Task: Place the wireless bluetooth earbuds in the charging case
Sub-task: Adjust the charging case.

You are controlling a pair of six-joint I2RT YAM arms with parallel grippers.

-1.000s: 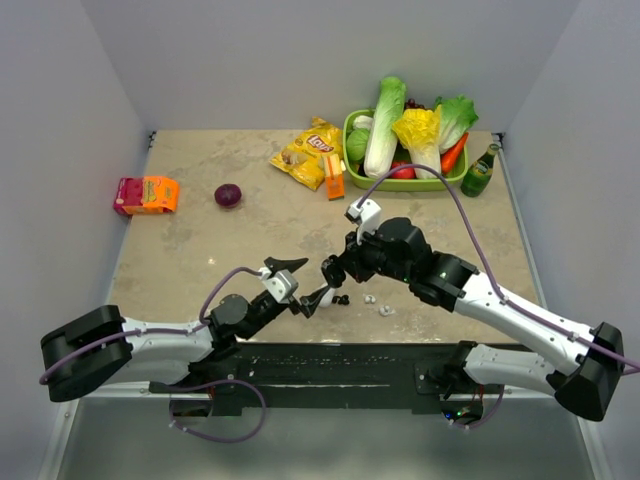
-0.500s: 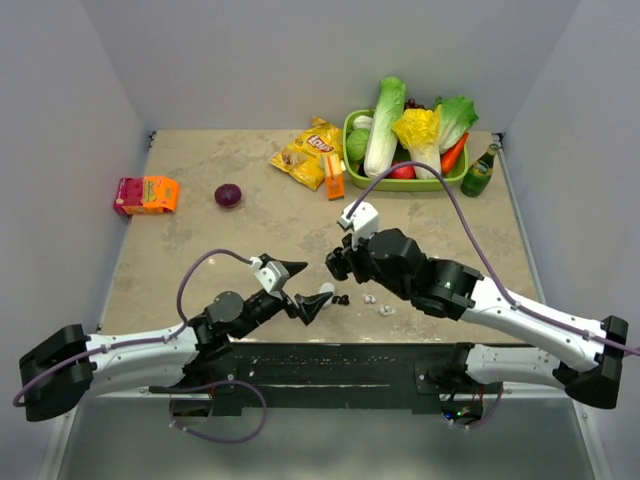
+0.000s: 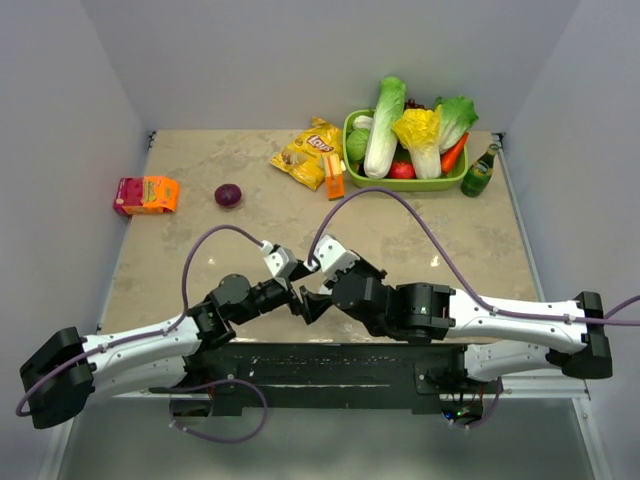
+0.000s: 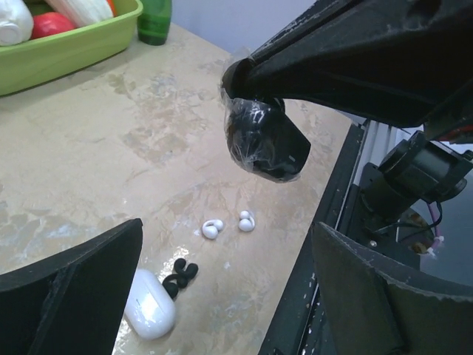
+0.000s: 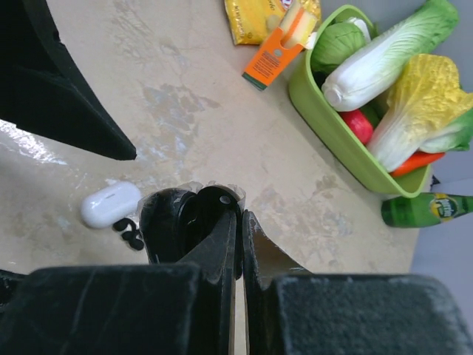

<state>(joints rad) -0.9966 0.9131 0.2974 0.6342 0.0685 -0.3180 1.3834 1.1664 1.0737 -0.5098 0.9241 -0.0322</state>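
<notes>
My right gripper is shut on the lid of an open black charging case wrapped in clear film and holds it above the table. My left gripper is open and empty, its fingers spread wide just below and beside that case. On the table under them lie two white earbuds, a black pair and a closed white case; the black pair touches the white case. In the top view the right gripper meets the left gripper, and the right arm hides the earbuds.
A green basket of vegetables and a green bottle stand at the back right. A chip bag and an orange box lie beside it. A red onion and a pink-orange pack lie at the left.
My right arm has risen a little and turned with the black case, beside the left gripper, and now covers the earbuds from above. The left gripper has shifted slightly right.
</notes>
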